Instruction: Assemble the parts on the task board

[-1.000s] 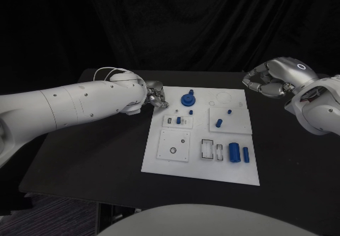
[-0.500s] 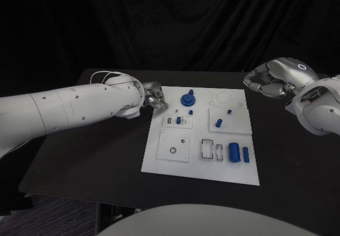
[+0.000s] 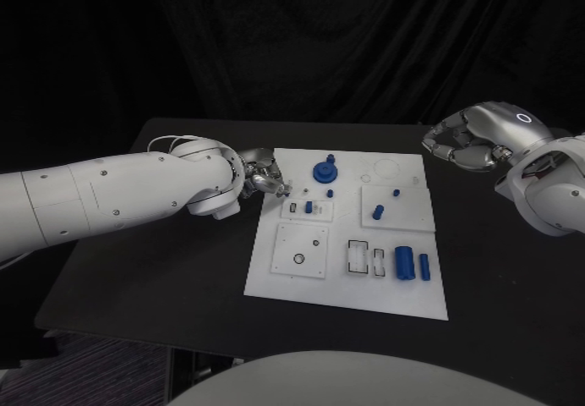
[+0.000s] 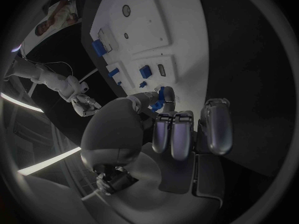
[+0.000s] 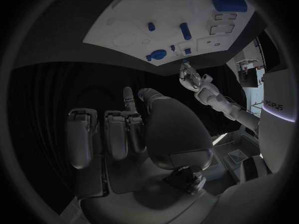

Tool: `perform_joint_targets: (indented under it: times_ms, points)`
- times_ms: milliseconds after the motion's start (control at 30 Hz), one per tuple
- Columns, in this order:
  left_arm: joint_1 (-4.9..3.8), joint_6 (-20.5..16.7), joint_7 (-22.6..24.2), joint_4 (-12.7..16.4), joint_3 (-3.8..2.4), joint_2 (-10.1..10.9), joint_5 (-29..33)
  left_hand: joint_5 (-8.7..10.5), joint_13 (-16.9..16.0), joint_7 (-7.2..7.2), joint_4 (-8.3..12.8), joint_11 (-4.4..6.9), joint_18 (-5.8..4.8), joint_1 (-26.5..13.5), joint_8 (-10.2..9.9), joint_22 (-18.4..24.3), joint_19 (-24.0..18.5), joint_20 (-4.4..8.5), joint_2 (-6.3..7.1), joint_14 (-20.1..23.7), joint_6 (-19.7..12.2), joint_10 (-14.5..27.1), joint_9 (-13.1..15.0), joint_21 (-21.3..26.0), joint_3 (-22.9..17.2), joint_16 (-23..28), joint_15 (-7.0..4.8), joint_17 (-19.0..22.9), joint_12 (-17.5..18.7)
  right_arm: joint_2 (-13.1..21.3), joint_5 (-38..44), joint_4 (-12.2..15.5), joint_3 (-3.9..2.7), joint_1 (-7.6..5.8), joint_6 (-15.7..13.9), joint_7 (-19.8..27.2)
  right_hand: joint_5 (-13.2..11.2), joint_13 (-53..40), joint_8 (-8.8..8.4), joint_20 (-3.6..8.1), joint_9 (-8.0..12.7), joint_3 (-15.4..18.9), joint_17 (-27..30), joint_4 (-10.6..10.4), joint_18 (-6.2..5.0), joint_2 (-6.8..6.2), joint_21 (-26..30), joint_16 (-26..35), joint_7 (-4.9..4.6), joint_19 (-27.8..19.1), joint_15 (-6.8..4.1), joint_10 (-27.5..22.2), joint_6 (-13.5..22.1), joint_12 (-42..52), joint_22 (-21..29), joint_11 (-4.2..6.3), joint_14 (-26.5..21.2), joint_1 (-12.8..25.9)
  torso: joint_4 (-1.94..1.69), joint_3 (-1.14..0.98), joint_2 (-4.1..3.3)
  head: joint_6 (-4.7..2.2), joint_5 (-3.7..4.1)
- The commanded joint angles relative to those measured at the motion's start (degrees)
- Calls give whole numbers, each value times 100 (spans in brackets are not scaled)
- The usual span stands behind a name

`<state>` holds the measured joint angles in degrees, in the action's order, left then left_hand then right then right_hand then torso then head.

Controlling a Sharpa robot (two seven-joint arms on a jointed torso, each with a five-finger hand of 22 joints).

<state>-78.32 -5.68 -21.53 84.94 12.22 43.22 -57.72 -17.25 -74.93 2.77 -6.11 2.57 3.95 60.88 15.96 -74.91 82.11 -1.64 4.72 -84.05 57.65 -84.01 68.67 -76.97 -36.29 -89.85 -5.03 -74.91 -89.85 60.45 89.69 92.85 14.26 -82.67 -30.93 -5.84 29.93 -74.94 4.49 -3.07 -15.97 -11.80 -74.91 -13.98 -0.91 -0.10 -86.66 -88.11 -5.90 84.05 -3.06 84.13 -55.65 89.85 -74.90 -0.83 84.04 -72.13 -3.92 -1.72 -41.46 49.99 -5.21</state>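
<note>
The task board (image 3: 298, 279) lies flat in the middle of the black table (image 3: 159, 271), with the small blue parts spread over it: a round stepped piece (image 3: 323, 172) near its far edge, a short peg (image 3: 378, 211) on the raised plate beside it, and two cylinders lying on their sides near the front corner. They look like hard, light plastic, smooth and apt to slip or roll, so each is probably best pinched low across its sides, not by its top.

The left hand (image 3: 264, 176) hovers at the board's far left corner, the stepped piece just beyond its fingertips. In the left wrist view its fingers (image 4: 174, 134) are curled inward, and a bit of blue (image 4: 163, 98) shows close against the thumb; whether that is a part pinched or one lying on the board behind it, I cannot tell.

The right hand (image 3: 469, 142) hangs off the board's far right corner, well apart from every part, fingers (image 5: 112, 134) curled in with nothing in them.

The small white insert (image 3: 305, 207) with its slots sits just under the left fingers and could be nudged; the neighbouring peg stands close enough to crowd a reach.
</note>
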Motion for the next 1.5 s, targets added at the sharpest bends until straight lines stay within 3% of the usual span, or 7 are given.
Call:
perform_joint_targets:
  times_ms: [33,133,300,467,500,900,1500]
  points:
    - [27,-6,-30,98,-4,48,353,423,-1507,-173,155,25,-46,-226,-28,-924,-4,34,-89,-595,213,-599,1,43,7,-15,-19,-1509,-15,9,15,9,-4,25,25,-117,25,-1506,-30,-8,7,-21,-989,12,-14,4,20,19,22,414,-17,587,-34,15,-1371,36,489,-67,6,-3,1,1,-14]
    - [51,62,25,136,-3,95,577,846,-1507,-169,170,17,-45,-455,-44,-933,-4,28,-181,-595,240,-599,-5,58,101,-15,-12,-1509,-15,11,15,8,-4,35,20,-117,41,-1506,-31,-3,9,-40,-988,36,-15,-6,22,20,25,413,-22,587,-34,15,-1371,41,489,-88,2,3,3,1,-14]
    - [102,101,170,86,-3,116,754,910,-1507,-167,187,12,-36,-504,-59,-922,-26,26,-231,-595,230,-599,-9,99,114,-15,-7,-1509,-15,6,15,5,-4,43,13,-118,53,-1506,-31,0,9,-49,-984,49,-14,-11,20,21,26,414,-25,587,-34,15,-1371,43,488,-98,1,-5,15,1,-11]
    - [192,85,328,-64,-3,83,820,185,-1507,-139,113,-17,-25,-625,-85,-922,-74,1,-270,-595,201,-599,4,173,231,-15,21,-1509,-15,5,15,0,-4,58,3,-112,65,-1506,-31,2,10,-57,-984,58,-13,-14,17,21,26,415,-26,587,-35,15,-1373,44,488,-105,1,0,22,1,20]
    - [204,80,349,-94,-3,71,824,-783,-1507,-148,-66,-40,-24,-591,-82,-932,-90,-8,-224,-595,218,-599,31,195,602,-15,22,-1509,-15,5,15,-1,-4,60,1,-111,65,-1506,-31,2,10,-57,-984,58,-13,-14,17,21,26,415,-26,587,-35,15,-1373,44,488,-105,1,0,25,1,23]
    - [287,-71,518,-205,-3,-32,399,-733,-1507,-129,-55,-23,-22,-301,-144,-955,-83,-9,-314,-595,143,-599,17,196,781,-15,29,-1509,-15,4,15,-7,-4,85,-20,-97,79,-1506,-31,4,10,-65,-987,66,-14,-17,19,20,25,414,-28,587,-35,15,-1371,44,488,-110,3,-1,48,1,47]
    - [347,-399,450,125,-3,84,-285,-795,-1507,-118,-32,-29,-22,-152,-190,-966,-79,-12,-339,-595,113,-599,-15,199,814,-15,32,-1509,-15,1,15,-8,-4,91,-17,-109,89,-1506,-31,6,11,-72,-982,73,-13,-21,17,22,25,415,-28,587,-36,15,-1373,43,488,-113,-6,4,29,1,0]
